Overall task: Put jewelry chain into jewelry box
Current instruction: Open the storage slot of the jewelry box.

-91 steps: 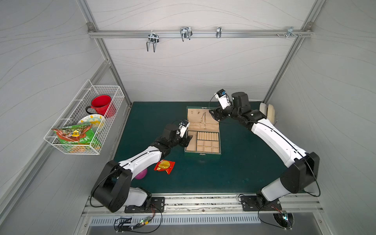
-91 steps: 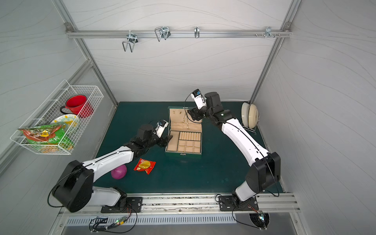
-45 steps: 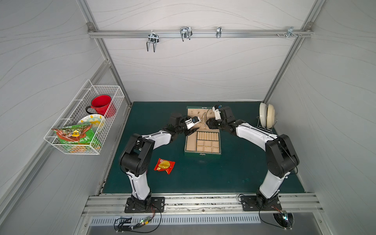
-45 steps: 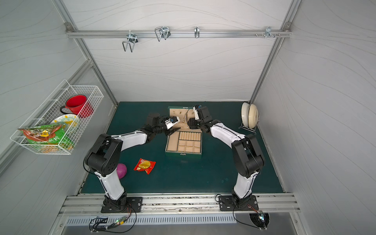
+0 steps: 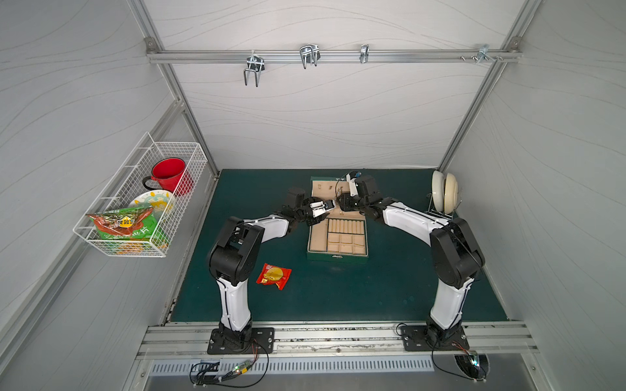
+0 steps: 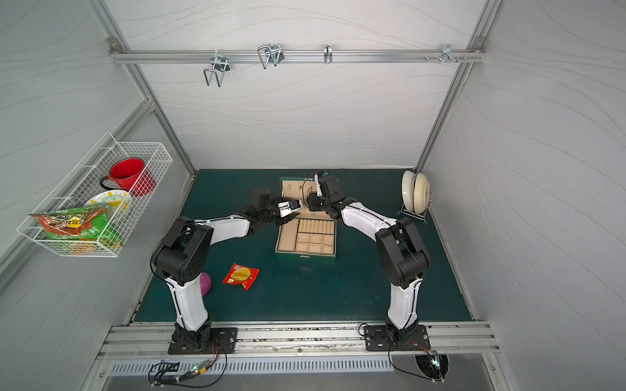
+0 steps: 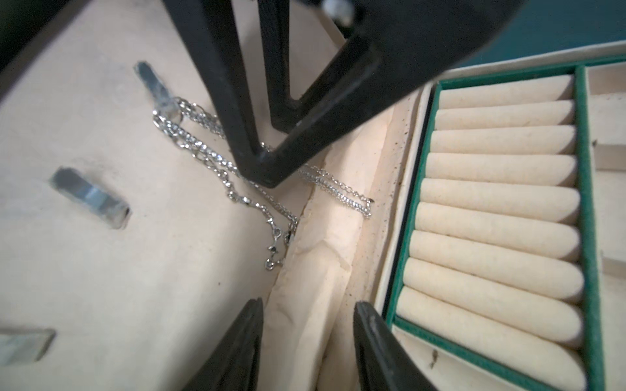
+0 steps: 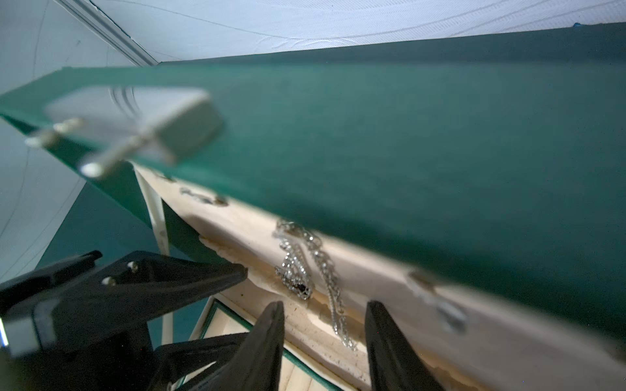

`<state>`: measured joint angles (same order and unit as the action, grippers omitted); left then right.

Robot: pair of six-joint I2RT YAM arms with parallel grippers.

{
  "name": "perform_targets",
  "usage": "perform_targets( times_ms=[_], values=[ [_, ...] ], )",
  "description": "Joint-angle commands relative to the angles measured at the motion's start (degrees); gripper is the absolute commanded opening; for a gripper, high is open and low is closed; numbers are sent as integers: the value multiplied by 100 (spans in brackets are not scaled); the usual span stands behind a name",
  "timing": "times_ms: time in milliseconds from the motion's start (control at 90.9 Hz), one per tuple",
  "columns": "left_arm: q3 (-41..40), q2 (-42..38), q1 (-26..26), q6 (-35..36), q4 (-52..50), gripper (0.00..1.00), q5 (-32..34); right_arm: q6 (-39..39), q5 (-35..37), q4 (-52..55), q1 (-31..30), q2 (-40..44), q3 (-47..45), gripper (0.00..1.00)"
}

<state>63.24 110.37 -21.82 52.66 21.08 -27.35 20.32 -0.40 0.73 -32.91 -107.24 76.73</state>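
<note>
Thin silvery metal chain (image 7: 216, 159): its middle hides from you under the black finger (image 7: 237, 101) of the right gripper (image 8: 325, 306). In both top views it's too small to trace. Dark green box lid (image 8: 372, 135) blurs close up.

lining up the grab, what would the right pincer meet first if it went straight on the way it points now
Most likely the jewelry chain, whose strand hangs straight ahead of the right pincer, between its open jaws. The jewelry box lid lining seems just behind it; depth is unclear.
</note>
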Motion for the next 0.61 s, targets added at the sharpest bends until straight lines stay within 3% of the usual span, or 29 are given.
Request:
perform_targets(
  times_ms=[0, 198, 319, 594],
  values=[
    [224, 205, 12, 212, 383, 48, 240, 147, 162, -27, -39, -148, 34, 43],
    [222, 374, -16, 216, 869, 49, 306, 232, 283, -205, -67, -173, -129, 42],
    [269, 435, -42, 300, 836, 48, 341, 298, 397, -448, -78, -177, -286, 36],
    [294, 465, -149, 532, 565, 34, 583, 254, 383, -1070, -99, -215, -588, 36]
  ],
)
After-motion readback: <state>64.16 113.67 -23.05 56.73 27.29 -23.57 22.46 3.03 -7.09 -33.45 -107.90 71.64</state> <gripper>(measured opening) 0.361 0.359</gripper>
